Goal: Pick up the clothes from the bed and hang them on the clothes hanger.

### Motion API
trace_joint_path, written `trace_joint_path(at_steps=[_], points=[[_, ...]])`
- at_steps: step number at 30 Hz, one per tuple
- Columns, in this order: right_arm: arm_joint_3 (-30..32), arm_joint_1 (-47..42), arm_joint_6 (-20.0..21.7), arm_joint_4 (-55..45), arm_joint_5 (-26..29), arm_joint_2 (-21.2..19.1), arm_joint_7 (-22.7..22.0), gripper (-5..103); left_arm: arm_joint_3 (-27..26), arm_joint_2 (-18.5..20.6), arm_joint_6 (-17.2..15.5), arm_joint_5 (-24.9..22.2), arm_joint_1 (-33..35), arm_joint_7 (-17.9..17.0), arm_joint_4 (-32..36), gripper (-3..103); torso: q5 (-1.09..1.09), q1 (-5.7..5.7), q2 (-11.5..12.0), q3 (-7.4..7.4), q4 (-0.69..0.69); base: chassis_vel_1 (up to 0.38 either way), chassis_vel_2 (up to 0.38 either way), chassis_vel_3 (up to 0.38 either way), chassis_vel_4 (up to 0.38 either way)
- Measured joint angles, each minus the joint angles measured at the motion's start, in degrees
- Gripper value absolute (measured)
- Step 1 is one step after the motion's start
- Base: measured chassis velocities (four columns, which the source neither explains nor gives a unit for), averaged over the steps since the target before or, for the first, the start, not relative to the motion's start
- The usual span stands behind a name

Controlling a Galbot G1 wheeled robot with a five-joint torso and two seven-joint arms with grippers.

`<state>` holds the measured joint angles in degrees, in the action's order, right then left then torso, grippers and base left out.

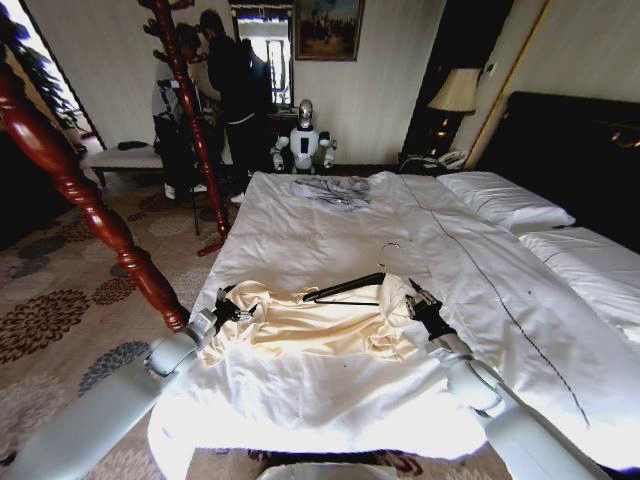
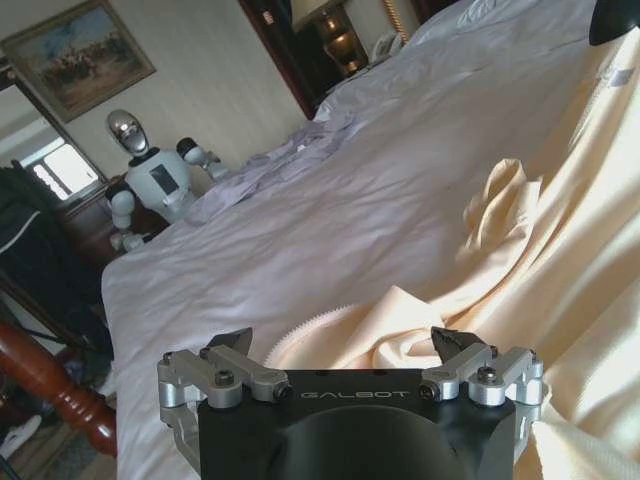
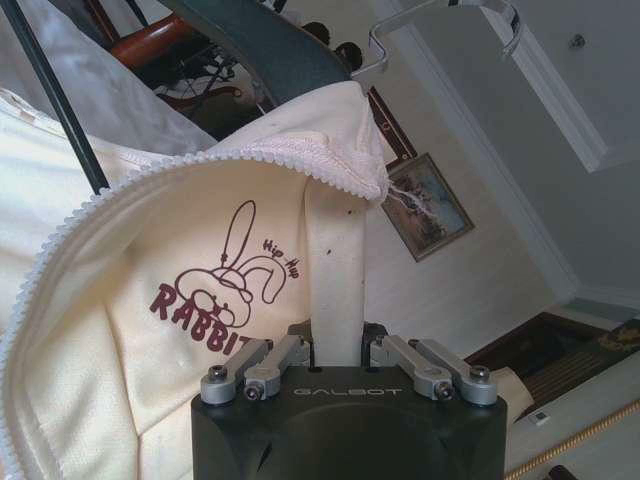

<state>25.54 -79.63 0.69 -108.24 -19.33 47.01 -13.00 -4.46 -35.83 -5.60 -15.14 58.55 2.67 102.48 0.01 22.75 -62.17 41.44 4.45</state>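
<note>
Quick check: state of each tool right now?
Left tool: open, fingers either side of a fold of the clothes, not closed on it.
Right tool: shut on the clothes' fabric strip.

Both my arms reach forward and inward, low. My left gripper [image 1: 228, 308] sits at the left, jaws spread wide, a loose fold of fabric between them. My right gripper [image 1: 418, 305] sits opposite, jaws pinched closed on fabric.

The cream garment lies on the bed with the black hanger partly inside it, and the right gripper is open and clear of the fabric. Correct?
Not quite: the right gripper is shut on the cream garment, as the right wrist view shows. The black hanger and bed are as stated.
</note>
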Motion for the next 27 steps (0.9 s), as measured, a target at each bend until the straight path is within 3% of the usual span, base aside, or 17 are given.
trace_joint_path(at_steps=[2, 5, 6, 8, 12, 15, 22, 27], points=[[0.0, -0.1, 0.0, 0.0, 0.0, 0.2, 0.0, 20, -0.1, 0.1, 0.6, -2.1, -1.4, 0.4, -1.4, 100, -0.01, 0.00, 0.0, 0.00, -0.02, 0.000, 0.000, 0.000, 0.000], [-0.2, 0.3, 0.0, 0.1, -0.1, 0.4, -0.1, 20, 1.5, -1.7, -2.8, -11.3, -8.4, -0.5, -5.1, 100, -0.01, 0.00, 0.0, 0.01, 0.02, 0.000, 0.000, 0.000, 0.000], [-0.2, 0.3, 0.0, 0.1, -0.1, 0.4, -0.1, 20, 1.5, -1.7, -2.8, -11.3, -8.4, -0.5, -5.1, 100, -0.01, 0.00, 0.0, 0.01, 0.02, 0.000, 0.000, 0.000, 0.000], [-0.4, 0.5, 0.2, 0.1, -0.1, 0.4, -0.1, 20, 5.3, -3.0, -4.6, -15.0, -15.8, -0.7, -8.6, 100, 0.00, 0.01, 0.0, 0.01, 0.01, 0.000, 0.000, 0.000, 0.000], [-0.3, 0.3, 0.3, 0.0, -0.1, 0.3, -0.1, 20, 13.2, -4.3, -5.4, -15.3, -24.9, -0.3, -12.5, 100, 0.00, 0.02, 0.0, 0.02, 0.02, 0.000, 0.000, 0.000, 0.000], [0.3, -0.2, 0.3, 0.0, -0.1, 0.2, -0.4, 20, 25.3, -5.3, -6.2, -14.8, -36.1, 1.4, -16.5, 100, 0.00, 0.02, 0.0, 0.01, 0.04, 0.000, 0.000, 0.000, 0.000], [0.6, 0.2, 0.3, 0.3, 0.0, 0.4, -1.0, 20, 36.2, -4.6, -6.8, -11.8, -44.7, 5.2, -19.3, 100, 0.00, 0.02, 0.0, 0.01, -0.01, 0.000, 0.000, 0.000, 0.000], [0.6, 0.2, 0.2, 0.5, 0.0, 0.4, -1.1, 20, 39.5, -3.9, -6.9, -10.9, -47.0, 8.9, -19.8, 100, 0.00, 0.02, 0.0, 0.02, 0.00, 0.000, 0.000, 0.000, 0.000]])
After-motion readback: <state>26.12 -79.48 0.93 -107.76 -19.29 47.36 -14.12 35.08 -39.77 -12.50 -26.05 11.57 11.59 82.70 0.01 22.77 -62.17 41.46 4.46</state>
